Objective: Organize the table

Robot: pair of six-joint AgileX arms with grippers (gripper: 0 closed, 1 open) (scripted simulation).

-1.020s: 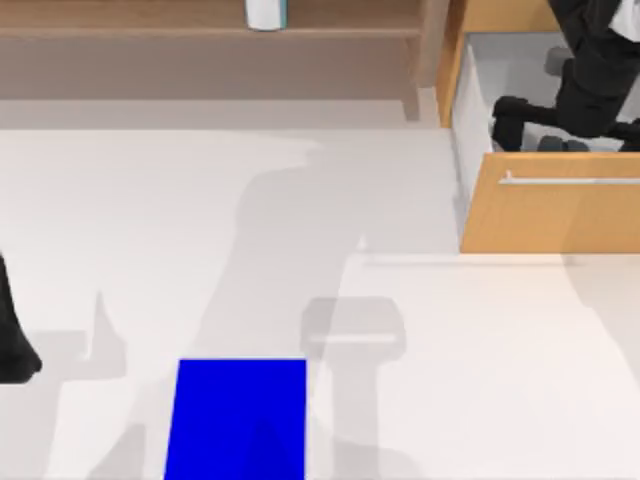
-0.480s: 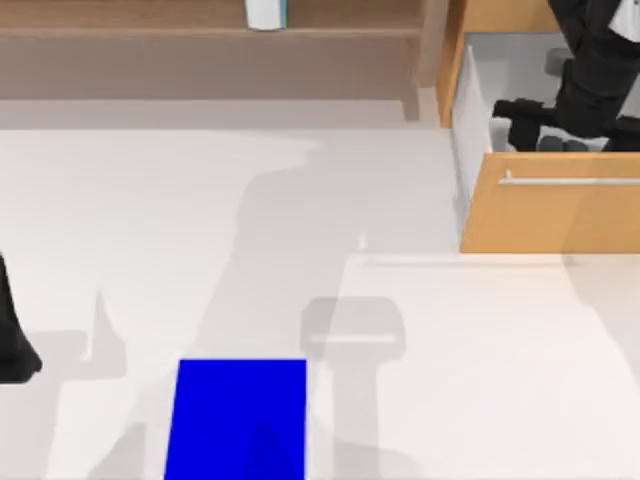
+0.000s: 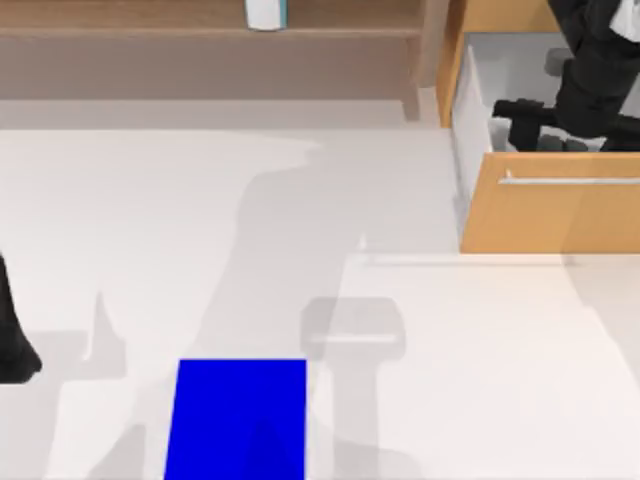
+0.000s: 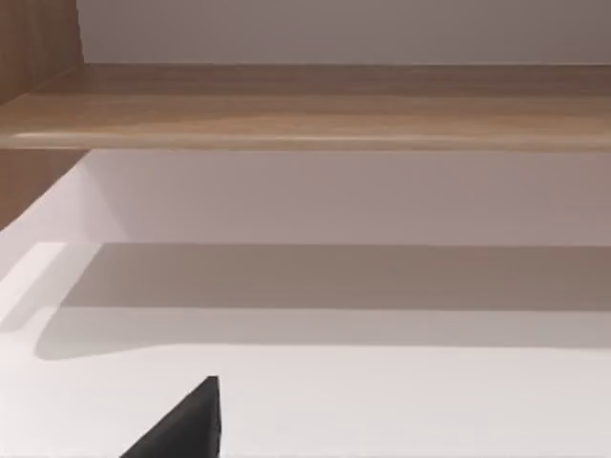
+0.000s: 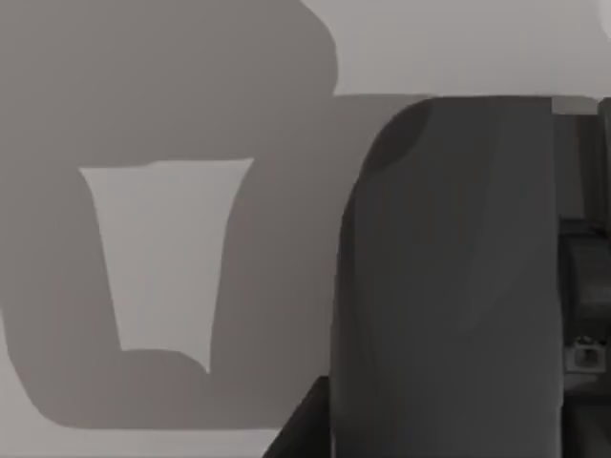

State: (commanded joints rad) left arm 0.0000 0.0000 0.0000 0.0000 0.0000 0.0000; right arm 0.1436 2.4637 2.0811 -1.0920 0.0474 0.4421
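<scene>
A broad, matte white tabletop (image 3: 180, 220), crossed by soft grey shadows, carries a small, bright blue rectangular mat (image 3: 240, 415). The light-wood drawer cabinet (image 3: 560, 215) shows honey-orange fronts, a silver bar handle (image 3: 570, 181) and a pale grey drawer interior. Both AgileX arms are glossy black. A brown wooden shelf (image 4: 305, 105) holds a white-and-teal container (image 3: 267, 14).

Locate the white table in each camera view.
Top view: the table spans the picture below the wooden shelf.
Left wrist view: the lower part, below that shelf.
Right wrist view: grey shadowed surface; cannot tell if table.
Shared landmark: the wooden shelf.
Right gripper is inside the drawer.
</scene>
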